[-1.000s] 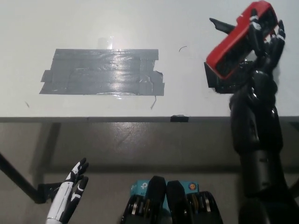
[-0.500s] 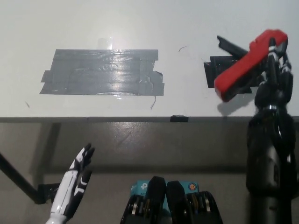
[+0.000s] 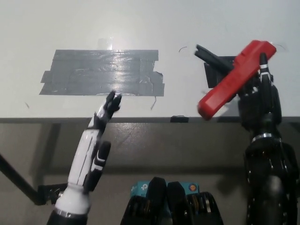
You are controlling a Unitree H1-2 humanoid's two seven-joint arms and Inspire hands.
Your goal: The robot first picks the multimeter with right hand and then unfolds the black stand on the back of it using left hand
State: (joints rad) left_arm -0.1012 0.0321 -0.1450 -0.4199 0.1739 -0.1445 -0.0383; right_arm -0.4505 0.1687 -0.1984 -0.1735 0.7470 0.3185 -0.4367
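The red multimeter (image 3: 232, 79) is lifted over the table's front right, tilted, its lower end towards me. My black right hand (image 3: 258, 96) is shut on it from the right side. A black stand (image 3: 211, 58) juts from its upper left, angled away from the body. My white left hand (image 3: 99, 129) is raised at the lower left, open with fingers stretched toward the table edge, well left of the multimeter.
A wide patch of grey tape (image 3: 103, 72) lies on the white table (image 3: 56, 23) at left of centre. A small black square mark (image 3: 215, 72) lies under the multimeter. The table's front edge (image 3: 140, 120) runs across the middle, floor below.
My right hand has brought the multimeter left and nearer, tilting its lower end down. My left hand has risen from the bottom left up to the table edge.
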